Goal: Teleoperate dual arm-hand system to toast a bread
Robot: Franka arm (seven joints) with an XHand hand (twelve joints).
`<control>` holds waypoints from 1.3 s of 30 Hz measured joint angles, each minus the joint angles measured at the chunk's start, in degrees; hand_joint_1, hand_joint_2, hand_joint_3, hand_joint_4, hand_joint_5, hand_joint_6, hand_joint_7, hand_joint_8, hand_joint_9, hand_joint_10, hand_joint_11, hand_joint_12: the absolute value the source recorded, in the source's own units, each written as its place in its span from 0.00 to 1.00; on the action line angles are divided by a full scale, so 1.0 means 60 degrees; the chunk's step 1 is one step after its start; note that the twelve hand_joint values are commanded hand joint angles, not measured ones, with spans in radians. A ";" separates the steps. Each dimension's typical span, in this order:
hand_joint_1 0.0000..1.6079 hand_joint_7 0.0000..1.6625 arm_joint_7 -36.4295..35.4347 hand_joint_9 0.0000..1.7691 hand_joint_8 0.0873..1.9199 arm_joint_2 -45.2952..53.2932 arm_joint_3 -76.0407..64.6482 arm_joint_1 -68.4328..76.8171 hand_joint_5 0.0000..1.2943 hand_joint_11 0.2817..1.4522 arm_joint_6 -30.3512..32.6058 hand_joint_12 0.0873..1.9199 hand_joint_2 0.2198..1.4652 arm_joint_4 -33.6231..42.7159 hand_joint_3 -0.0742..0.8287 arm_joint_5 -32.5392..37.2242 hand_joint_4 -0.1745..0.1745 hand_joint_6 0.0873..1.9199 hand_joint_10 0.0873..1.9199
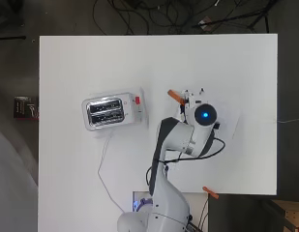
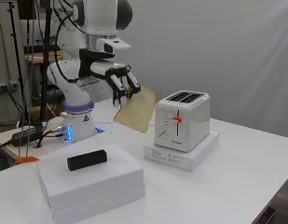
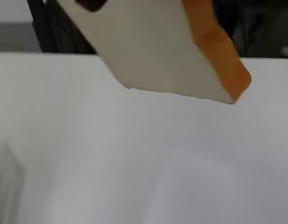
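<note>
White and broad, the surface (image 1: 236,58) carries the arm (image 1: 175,140), which rises from its base at the near edge and reaches up the overhead view. At its end the hand (image 2: 121,79) hangs above the surface with its fingers (image 2: 116,86) curled down and pinching the top edge of a bread slice (image 2: 139,109). In the side view the slice hangs tilted in the air, pale face outward, its lower edge clear of the surface and its far corner just beside the toaster (image 2: 181,120) without touching it. From overhead only its orange crust shows, poking out from under the hand (image 1: 190,99) toward the toaster (image 1: 112,111); there the bread (image 1: 174,96) lies well to the right of the slots. In the wrist view the slice (image 3: 157,51) fills the upper part, cream face and orange crust along one edge, with bare white surface (image 3: 143,163) beyond it. The toaster stands upright on a flat white box (image 2: 181,151), both slots on top empty, its red lever (image 2: 176,119) on the front partway along its track. Its cord (image 1: 104,169) trails across the surface toward the arm's base. Nearer the side camera sits a second white box (image 2: 92,182) with a black bar (image 2: 87,159) lying on top. An orange clamp (image 1: 210,192) grips the near edge of the surface.
</note>
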 joint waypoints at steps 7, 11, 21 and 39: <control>0.76 0.63 -0.1513 0.80 0.52 0.0172 0.1192 0.0324 0.53 0.41 -0.0918 0.07 0.77 0.0493 0.08 0.4518 0.00 0.65 0.00; 0.76 0.62 -0.2146 0.79 0.53 0.0318 0.2275 0.0533 0.51 0.41 -0.1304 0.03 0.78 0.0763 0.08 0.4582 0.00 0.66 0.00; 0.75 0.60 -0.3609 0.76 0.52 0.0892 0.4099 0.0882 0.49 0.43 -0.2085 0.01 0.79 0.1093 0.08 0.3622 0.02 0.73 0.00; 0.00 0.20 -0.2256 0.25 0.00 0.2181 0.4517 0.0963 0.20 0.12 -0.3137 0.00 0.51 0.2430 0.09 0.2684 0.36 0.00 0.00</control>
